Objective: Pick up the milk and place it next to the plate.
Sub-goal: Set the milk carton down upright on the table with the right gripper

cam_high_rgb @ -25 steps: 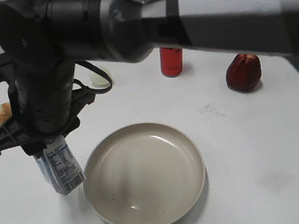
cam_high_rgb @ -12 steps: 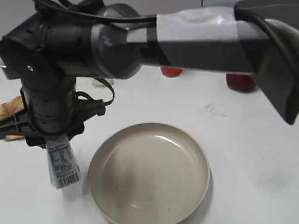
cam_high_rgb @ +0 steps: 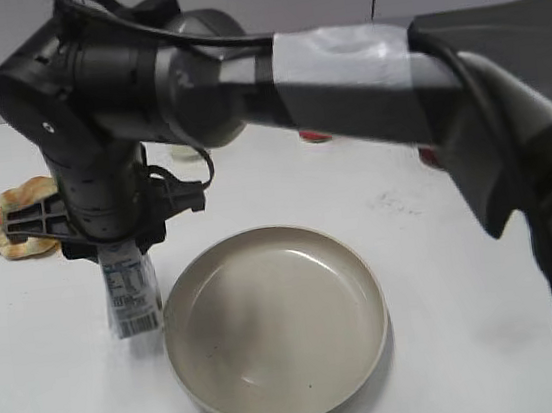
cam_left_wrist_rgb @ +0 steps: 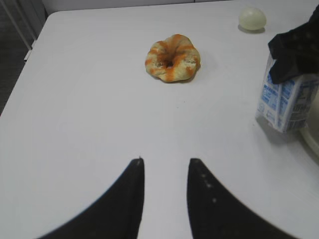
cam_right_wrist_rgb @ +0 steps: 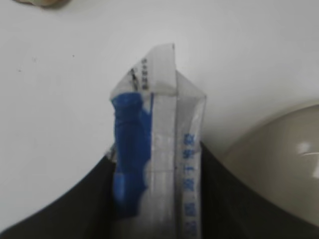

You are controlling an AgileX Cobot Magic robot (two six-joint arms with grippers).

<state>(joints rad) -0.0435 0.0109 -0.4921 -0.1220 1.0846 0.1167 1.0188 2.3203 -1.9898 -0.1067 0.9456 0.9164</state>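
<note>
— Where is the small white-and-blue milk carton [cam_high_rgb: 132,297]?
— Tilted just above the white counter [cam_high_rgb: 442,246], just left of the round beige plate [cam_high_rgb: 275,322], clamped by the right tool [cam_high_rgb: 110,249].
— Left tool [cam_left_wrist_rgb: 164,172]?
— Narrowly parted, holding nothing.

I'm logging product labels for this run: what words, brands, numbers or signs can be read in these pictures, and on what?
None can be read.
The milk: blue printed lines and a barcode, held by the right gripper, too small and blurred to read.
The milk's gabled top: dark print and blue characters, blurred.
The plate and the bread ring: no text.
</note>
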